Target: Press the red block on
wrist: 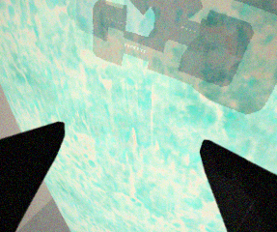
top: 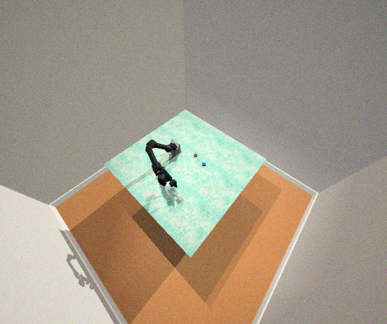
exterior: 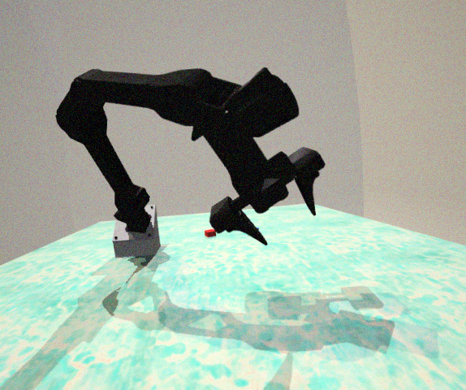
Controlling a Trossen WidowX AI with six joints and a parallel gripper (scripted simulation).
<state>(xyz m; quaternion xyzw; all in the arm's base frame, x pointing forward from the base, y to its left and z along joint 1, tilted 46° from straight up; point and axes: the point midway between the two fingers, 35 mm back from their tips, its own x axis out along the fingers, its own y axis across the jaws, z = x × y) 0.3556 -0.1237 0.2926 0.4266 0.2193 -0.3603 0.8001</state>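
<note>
Gripper (top: 174, 185) (exterior: 291, 230) (wrist: 135, 137) wide open, holding nothing, high over the table (top: 193, 216) (exterior: 208, 357) (wrist: 104, 101); red block (top: 195, 154) (exterior: 209, 232) lies well apart, near the blue block (top: 203, 164) (exterior: 257, 228), so a hasty, misaligned swing back might knock either.

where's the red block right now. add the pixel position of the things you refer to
In the top view, the red block (top: 195, 154) (exterior: 209, 233) sits on the table between the arm's base (top: 175, 142) (exterior: 135, 248) and the blue block (top: 203, 164) (exterior: 258, 228), apart from both.
</note>
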